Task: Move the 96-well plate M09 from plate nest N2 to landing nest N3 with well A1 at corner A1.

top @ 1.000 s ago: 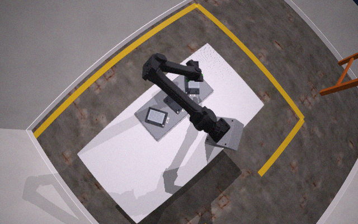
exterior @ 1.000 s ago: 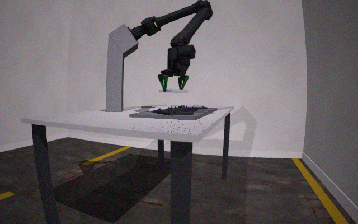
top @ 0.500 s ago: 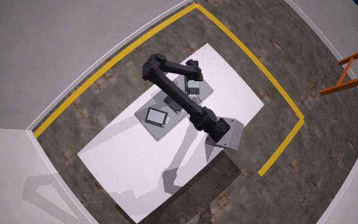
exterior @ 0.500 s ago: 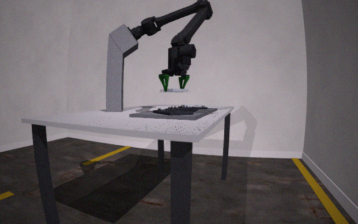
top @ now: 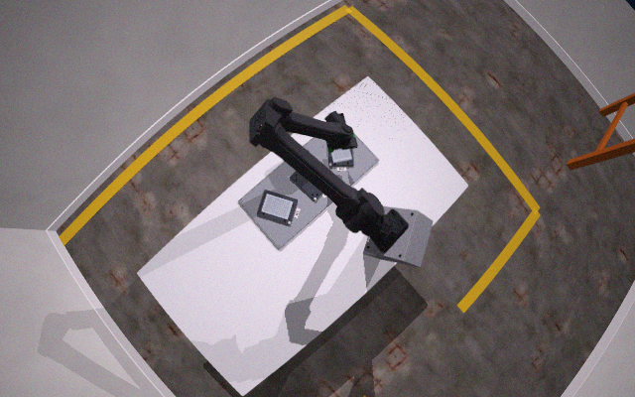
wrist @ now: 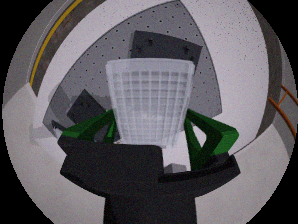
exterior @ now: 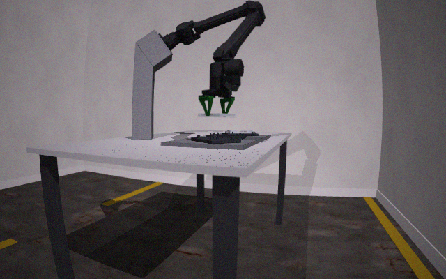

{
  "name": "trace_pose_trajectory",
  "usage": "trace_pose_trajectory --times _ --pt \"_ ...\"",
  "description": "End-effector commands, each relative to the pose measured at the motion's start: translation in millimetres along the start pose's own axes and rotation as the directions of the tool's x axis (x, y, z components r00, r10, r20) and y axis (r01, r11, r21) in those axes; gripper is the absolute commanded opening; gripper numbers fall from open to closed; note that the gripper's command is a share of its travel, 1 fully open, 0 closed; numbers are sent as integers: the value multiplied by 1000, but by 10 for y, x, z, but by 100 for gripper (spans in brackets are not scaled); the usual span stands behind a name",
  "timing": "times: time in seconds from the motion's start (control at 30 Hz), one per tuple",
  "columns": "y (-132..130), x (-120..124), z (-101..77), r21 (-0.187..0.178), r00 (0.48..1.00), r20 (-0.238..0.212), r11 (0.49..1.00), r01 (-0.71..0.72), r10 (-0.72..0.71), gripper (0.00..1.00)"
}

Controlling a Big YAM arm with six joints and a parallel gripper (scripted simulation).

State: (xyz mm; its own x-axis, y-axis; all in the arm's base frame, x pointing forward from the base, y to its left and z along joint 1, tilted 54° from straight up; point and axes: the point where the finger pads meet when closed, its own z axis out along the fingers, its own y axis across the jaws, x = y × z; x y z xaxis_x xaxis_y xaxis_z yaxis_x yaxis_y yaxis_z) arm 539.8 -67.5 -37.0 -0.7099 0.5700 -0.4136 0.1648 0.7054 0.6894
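My gripper (exterior: 217,106) is shut on the white 96-well plate M09 (exterior: 217,115) and holds it level, well above the grey deck (exterior: 216,140). In the wrist view the plate (wrist: 149,103) sits between my green fingers. From above, the held plate (top: 341,157) hangs over the far right end of the deck. Plate M06 (top: 277,206) lies in its dark nest at the left end of the deck. An empty dark nest (wrist: 162,48) shows below and beyond the held plate. A second empty nest (wrist: 87,110) is to its left. The nest labels are too small to read.
The middle nest (top: 310,186) is partly hidden under my arm in the top view. The arm's grey pedestal (top: 402,238) stands at the table's near right edge. The white table (top: 238,288) stretches away to the left of the deck.
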Motion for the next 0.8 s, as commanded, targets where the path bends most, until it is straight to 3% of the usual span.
trace_pose_trajectory --times 0.0,0.23,0.5,0.77 --pt "113 -23 -60 -6 993 19 993 120 -120 0" --pt "302 120 -61 -2 938 19 938 346 -345 0" --pt "517 283 -63 1 815 19 815 579 -579 0" --pt "677 403 -65 1 801 18 802 598 -598 0"
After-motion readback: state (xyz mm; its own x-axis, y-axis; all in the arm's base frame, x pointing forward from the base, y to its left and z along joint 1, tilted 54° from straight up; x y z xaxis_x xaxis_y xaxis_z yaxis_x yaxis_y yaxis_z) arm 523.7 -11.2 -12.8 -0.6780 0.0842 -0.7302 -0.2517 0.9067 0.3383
